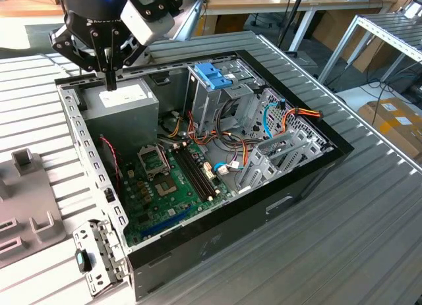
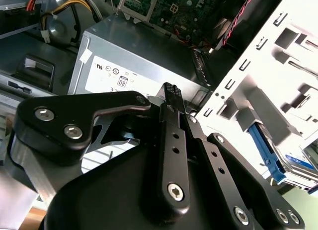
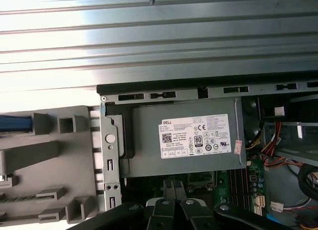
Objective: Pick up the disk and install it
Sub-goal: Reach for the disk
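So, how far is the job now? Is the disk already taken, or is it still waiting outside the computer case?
Nothing looks done yet. The disk lies in the grey holder beside the case, untouched. The gripper is shut and empty, hanging over the power supply. Both the picking up and the installing are left.

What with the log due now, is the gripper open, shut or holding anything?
The gripper is shut, holding nothing, above the power supply.

The disk [image 2: 290,164] — half behind the grey fixture [image 2: 258,111] — runs off the second wrist view's edge.
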You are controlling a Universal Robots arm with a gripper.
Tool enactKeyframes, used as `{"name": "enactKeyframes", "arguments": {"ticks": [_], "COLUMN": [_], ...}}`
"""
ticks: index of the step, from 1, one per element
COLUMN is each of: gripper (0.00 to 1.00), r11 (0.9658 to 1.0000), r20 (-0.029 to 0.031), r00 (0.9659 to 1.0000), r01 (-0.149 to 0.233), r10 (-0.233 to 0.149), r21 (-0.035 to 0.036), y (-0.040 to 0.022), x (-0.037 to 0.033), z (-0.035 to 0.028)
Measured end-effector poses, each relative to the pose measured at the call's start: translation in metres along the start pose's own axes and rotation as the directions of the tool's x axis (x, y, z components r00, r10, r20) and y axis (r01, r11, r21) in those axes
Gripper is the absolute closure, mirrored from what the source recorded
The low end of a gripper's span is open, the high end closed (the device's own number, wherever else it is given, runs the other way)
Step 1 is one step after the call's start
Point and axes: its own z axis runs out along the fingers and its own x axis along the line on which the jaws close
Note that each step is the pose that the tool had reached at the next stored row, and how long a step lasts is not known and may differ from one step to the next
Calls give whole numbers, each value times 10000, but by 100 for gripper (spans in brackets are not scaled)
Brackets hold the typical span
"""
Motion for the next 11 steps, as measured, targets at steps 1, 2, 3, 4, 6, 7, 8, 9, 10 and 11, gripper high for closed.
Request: {"name": "enactKeyframes", "arguments": {"ticks": [1,2,3,4,6,7,8,9,10,11], "gripper": [89,89,89,89,89,89,89,89,89,89], "r11": [10000,10000,10000,10000,10000,10000,10000,10000,10000,10000], "r20": [0,0,0,0,0,0,0,0,0,0], "r00": [10000,10000,10000,10000,10000,10000,10000,10000,10000,10000], "r01": [0,-1,-1,-1,0,0,0,0,0,0], "r10": [0,1,1,1,0,0,0,0,0,0], "r21": [0,0,0,-1,0,0,0,0,0,0], "y": [0,-1,-1,-1,-2,-3,-3,-4,-4,-4], "x": [3,8,12,15,29,37,43,47,52,56], "z": [0,0,0,0,-1,-1,-1,-1,-1,-1]}}
